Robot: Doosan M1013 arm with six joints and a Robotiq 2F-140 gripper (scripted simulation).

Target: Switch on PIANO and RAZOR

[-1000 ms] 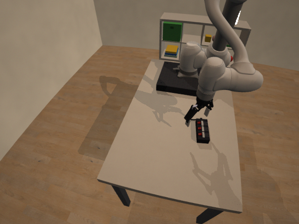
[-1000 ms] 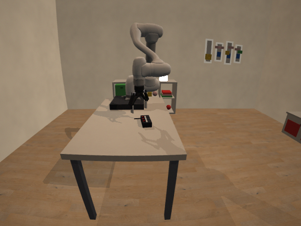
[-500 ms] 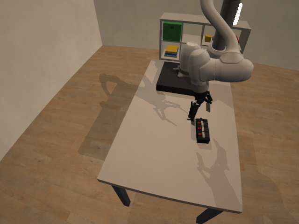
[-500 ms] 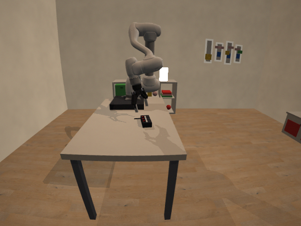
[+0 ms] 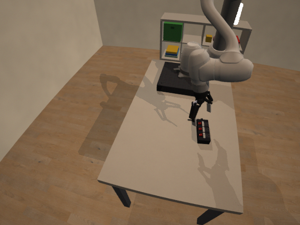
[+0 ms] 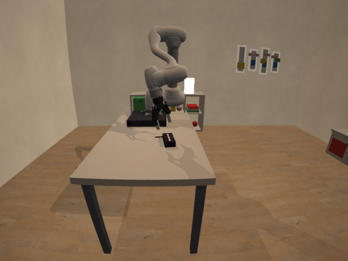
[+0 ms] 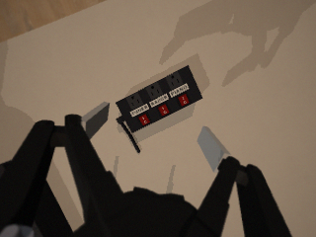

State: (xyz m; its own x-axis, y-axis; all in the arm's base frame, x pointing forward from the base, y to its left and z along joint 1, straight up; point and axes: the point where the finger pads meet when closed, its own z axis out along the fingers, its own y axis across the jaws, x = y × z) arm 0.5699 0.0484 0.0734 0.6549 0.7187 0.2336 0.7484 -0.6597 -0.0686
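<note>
Arm (image 5: 218,65) raised high and bent over, wrist pointing down; tool (image 5: 200,110) spread wide, nothing between its fingers

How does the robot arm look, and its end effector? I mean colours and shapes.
The arm is light grey, with thick rounded segments and bulging joints. It stands on a black square base. The end effector is black, with thin linkage bars and two flat grey fingertips. No cables or markings show.

White shelf unit (image 5: 203,19) beyond table's far edge: green box (image 5: 172,32), yellow block (image 5: 208,38). Four wall panels (image 6: 258,60) at right.
</note>
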